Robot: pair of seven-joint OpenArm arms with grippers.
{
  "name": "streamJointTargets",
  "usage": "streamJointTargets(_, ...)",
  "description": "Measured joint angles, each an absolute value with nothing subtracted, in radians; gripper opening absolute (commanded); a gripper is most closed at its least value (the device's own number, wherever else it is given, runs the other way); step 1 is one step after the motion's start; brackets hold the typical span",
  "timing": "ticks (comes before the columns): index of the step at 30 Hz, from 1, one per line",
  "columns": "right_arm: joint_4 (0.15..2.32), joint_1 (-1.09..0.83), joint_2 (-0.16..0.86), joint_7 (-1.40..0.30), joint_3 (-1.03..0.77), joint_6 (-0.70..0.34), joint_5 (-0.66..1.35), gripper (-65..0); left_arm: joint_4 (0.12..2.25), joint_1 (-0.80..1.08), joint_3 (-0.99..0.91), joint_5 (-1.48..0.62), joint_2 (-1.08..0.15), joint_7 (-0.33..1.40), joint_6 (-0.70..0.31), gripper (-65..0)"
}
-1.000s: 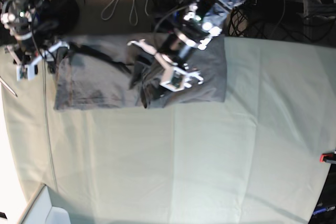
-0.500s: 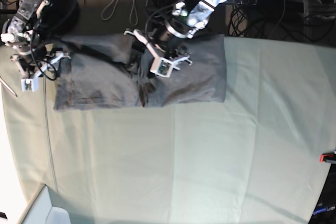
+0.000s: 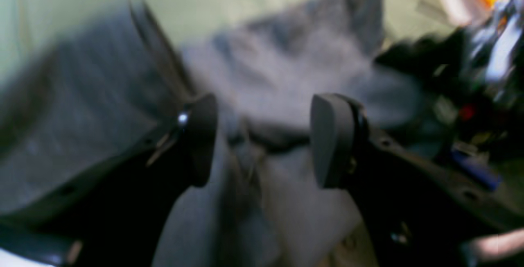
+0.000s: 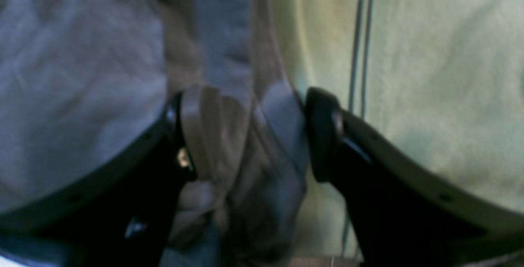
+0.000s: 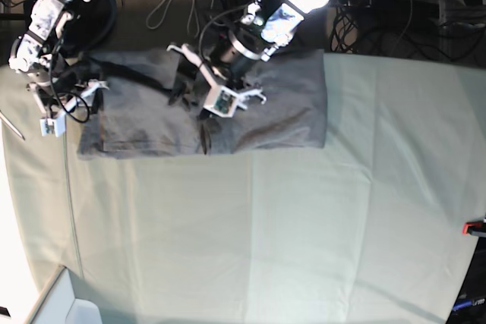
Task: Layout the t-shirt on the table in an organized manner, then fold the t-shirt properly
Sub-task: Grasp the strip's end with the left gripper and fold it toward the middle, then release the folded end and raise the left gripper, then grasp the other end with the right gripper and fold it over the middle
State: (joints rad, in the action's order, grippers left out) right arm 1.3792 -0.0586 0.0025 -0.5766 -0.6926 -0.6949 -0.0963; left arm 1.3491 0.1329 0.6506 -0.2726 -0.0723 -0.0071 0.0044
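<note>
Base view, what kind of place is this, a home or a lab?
Most likely a robotics lab or test bench. Two robot arms work over a grey t-shirt on a table draped in pale green cloth, loose cables trail on the floor behind, and a red clamp grips the edge.

Grey t-shirt [image 5: 288, 111] flat on green-draped table [image 5: 304, 233]

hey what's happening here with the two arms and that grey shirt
A two-armed robot is working on a grey t-shirt lying bunched along the far edge of the table. The left tool hovers over the shirt's middle with its jaws apart and nothing gripped. The right tool is at the shirt's end near the table edge, with a fold of fabric between its jaws. The shirt isn't neatly folded yet.
</note>
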Motion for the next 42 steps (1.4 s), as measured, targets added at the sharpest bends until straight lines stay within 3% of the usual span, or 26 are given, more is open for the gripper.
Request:
streamJointTargets(6,1.378,-0.058,-0.001,-0.577,-0.693,-0.694,-0.096,-31.8,1.433,0.138,0.639,-0.273,-0.113,-0.001,0.011,-29.6)
streamJointTargets(12,1.332,-0.052,-0.011,-0.545,-0.694,-0.692,-0.085,-32.5,1.490,0.159,0.503,-0.273,-0.138,-0.006,0.004,-29.6)
streamJointTargets(16,1.295,-0.045,0.006,-0.522,-0.648,-0.691,-0.080,-43.3,1.521,0.238,0.350,-0.273,-0.149,-0.003,0.004,-29.6)
streamJointTargets(21,1.293,-0.048,0.005,-0.519,-0.598,-0.691,-0.076,-65.0,1.589,0.296,0.164,-0.273,-0.140,-0.005,-0.003,-29.6)
streamJointTargets(27,1.366,-0.064,-0.011,-0.584,-0.577,-0.694,-0.094,-65.0,1.635,0.355,-0.030,-0.273,-0.134,-0.003,0.000,-29.6)
streamJointTargets(32,1.565,-0.104,-0.059,-0.599,-0.576,-0.694,-0.100,-65.0,1.645,0.358,-0.131,-0.273,-0.129,-0.005,-0.003,-29.6)
streamJointTargets(42,1.768,-0.132,-0.149,-0.668,-0.537,-0.695,-0.101,-65.0,1.637,0.368,-0.227,-0.273,-0.127,-0.001,-0.003,-29.6)
